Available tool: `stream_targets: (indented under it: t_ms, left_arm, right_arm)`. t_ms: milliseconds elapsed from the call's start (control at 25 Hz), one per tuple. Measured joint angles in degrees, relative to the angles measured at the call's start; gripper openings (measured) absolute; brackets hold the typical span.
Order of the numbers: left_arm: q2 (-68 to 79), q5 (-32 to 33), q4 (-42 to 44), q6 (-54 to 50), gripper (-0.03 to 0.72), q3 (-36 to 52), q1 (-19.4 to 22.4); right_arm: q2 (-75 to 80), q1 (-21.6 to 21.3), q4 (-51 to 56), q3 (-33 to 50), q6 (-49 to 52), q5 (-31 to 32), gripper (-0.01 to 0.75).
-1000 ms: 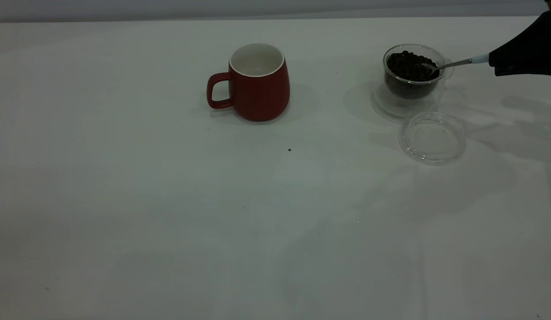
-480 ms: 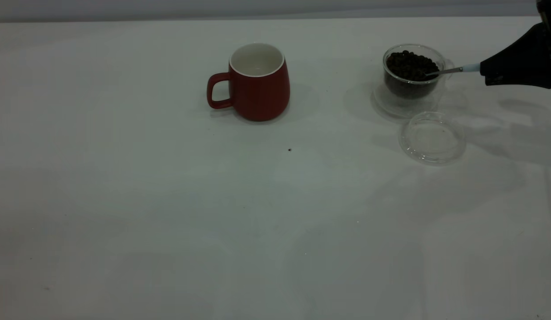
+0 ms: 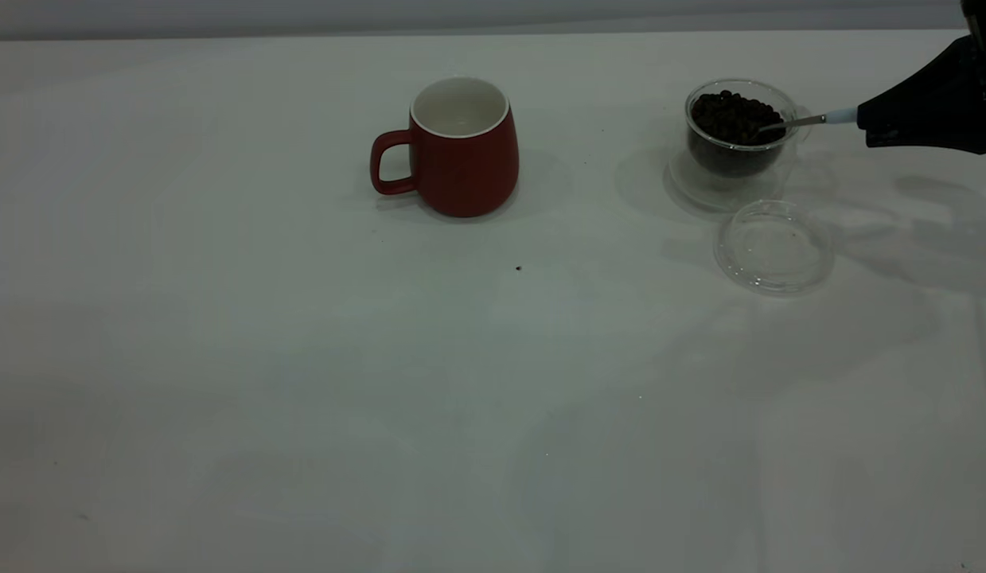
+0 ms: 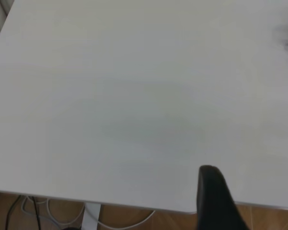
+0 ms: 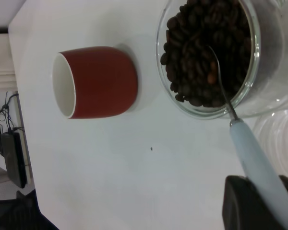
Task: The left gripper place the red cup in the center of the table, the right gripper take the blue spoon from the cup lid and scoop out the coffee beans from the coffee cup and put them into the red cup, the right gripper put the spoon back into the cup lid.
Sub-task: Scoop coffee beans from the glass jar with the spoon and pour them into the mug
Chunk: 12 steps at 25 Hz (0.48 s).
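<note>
The red cup (image 3: 463,147) stands upright at the middle back of the table (image 3: 302,358); its white inside looks empty, and it also shows in the right wrist view (image 5: 98,82). The coffee cup (image 3: 738,131) to its right is full of coffee beans (image 3: 731,118). My right gripper (image 3: 867,131) is shut on the blue spoon (image 3: 803,121) by its pale handle (image 5: 254,163); the metal bowl lies in the beans (image 5: 197,52) inside the glass cup (image 5: 245,103). The empty cup lid (image 3: 773,247) lies in front of the coffee cup. My left gripper (image 4: 252,206) hangs open and empty over the table's edge, out of the exterior view.
A tiny dark speck (image 3: 518,268) lies in front of the red cup. The table's edge, with floor and cables (image 4: 62,215) beyond it, shows in the left wrist view. The lid's rim (image 5: 278,129) lies beside the spoon handle.
My right gripper has moved a little to the left with the spoon, and the spoon's bowl has sunk lower into the beans. The red cup, lid and coffee cup have not moved.
</note>
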Motion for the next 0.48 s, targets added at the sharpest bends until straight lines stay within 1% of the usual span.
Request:
stream_targets:
  t_ms: [480]
  left_arm:
    - [0.00, 0.00, 0.00, 0.04, 0.445, 0.00, 0.00]
  right_arm:
    - [0.00, -2.03, 1.45, 0.00, -1.02, 2.34, 0.110]
